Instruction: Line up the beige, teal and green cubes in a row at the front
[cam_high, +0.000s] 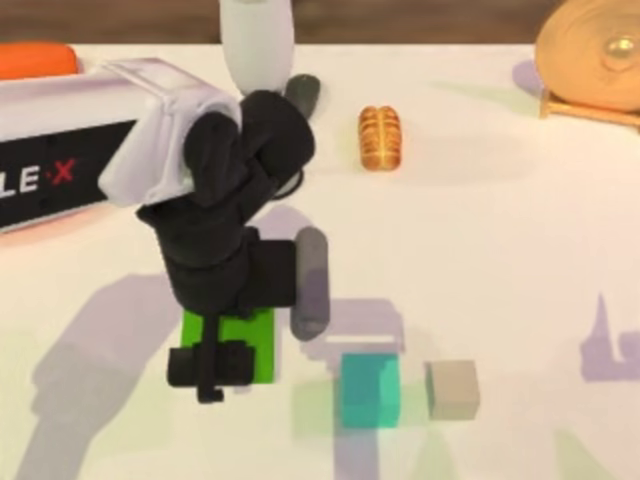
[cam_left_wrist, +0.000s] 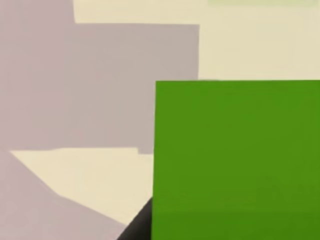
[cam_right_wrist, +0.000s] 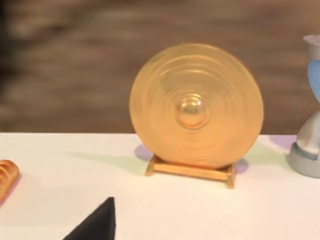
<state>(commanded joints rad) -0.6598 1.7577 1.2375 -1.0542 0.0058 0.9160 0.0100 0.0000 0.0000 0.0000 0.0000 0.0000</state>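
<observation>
Here, front left of the white table (cam_high: 500, 230): large bright green matte cube (cam_high: 250, 340), half hidden under the black left hand (cam_high: 212, 368); whether closed on it, cannot tell. Just right of it, apart: mid-sized teal matte cube (cam_high: 368, 388), then small grey-beige matte cube (cam_high: 453, 388), these two in one row, the green one a little farther back. Farther back: brown ridged bread loaf (cam_high: 380, 137), golden round gong on a golden stand (cam_right_wrist: 196, 105). Right arm out of the top view.

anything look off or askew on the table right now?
Nothing stands out. The teal cube and beige cube sit upright and square in a front row, apart from each other. The left gripper is over the green cube; the bread loaf lies intact.
</observation>
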